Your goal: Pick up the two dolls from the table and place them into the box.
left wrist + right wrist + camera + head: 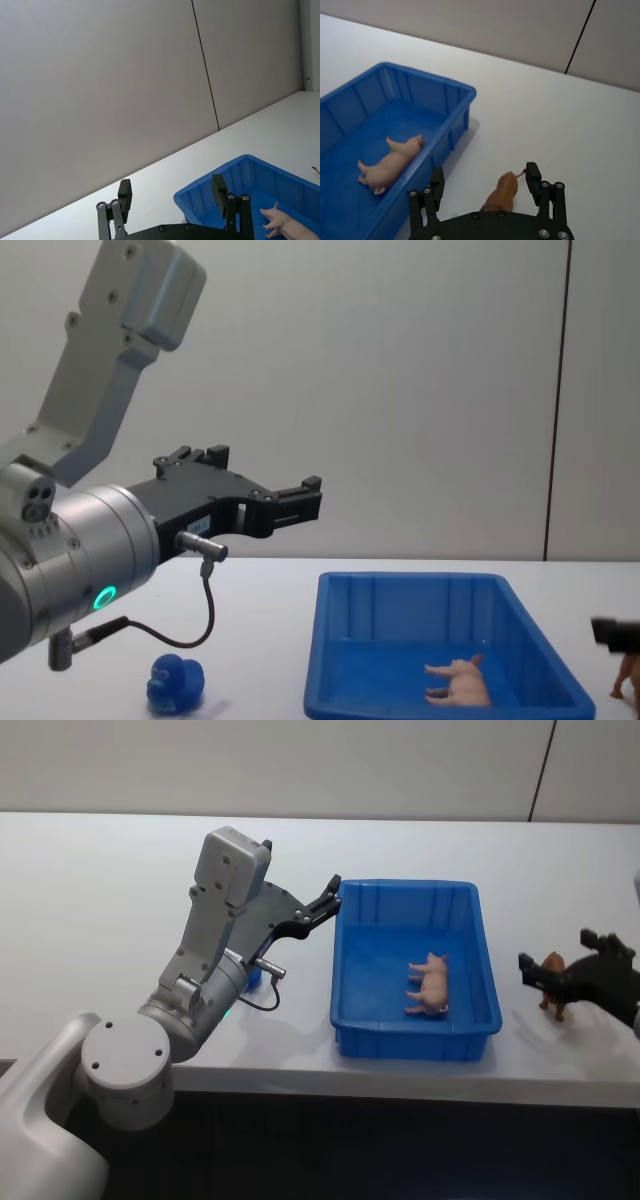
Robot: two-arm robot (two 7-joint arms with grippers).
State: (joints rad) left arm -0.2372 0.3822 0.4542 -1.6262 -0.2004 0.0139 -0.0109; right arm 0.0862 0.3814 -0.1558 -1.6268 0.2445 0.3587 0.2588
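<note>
White table w/ plain grey wall, dark vert. seam.

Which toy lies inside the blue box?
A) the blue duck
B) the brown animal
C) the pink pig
C: the pink pig lies on the floor of the box; the brown animal stands on the table below the open right hand, and the left hand hangs high by the box's left wall.

Three dolls, one box, two pincers.

Bright, even light; soft shadows
</note>
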